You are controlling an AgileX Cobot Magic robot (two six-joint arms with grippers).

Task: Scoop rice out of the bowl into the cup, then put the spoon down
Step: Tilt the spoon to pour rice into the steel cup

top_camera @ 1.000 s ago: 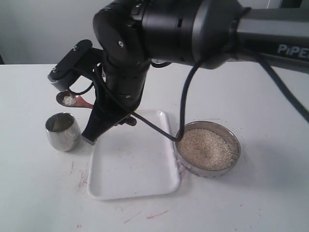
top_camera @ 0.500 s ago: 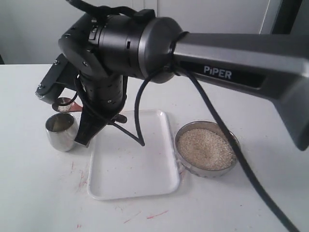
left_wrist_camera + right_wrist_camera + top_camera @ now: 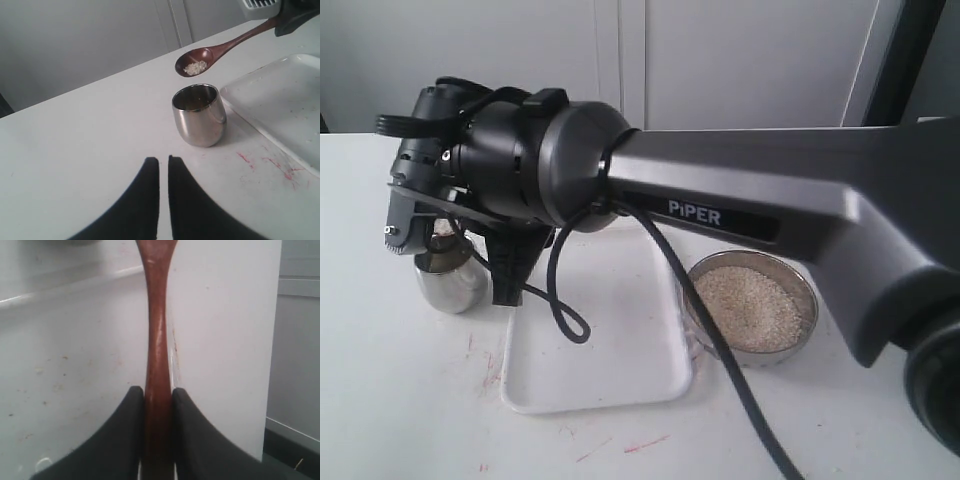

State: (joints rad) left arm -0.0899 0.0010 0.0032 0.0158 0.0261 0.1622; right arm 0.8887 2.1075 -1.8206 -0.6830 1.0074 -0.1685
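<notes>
- Spoon: light, stiff, smooth wood; best gripped on the slim handle and kept level so the loose rice stays in.
- Clamped at the handle by right end effector, hovering over or just beyond cup; cannot tell which.
- Left end effector pinched nearly together, holding nothing, above the table, some way from the cup.
- Cup smooth, light, probably easy to tip.
- Count: one spoon, one cup, one bowl, one tray.
</notes>
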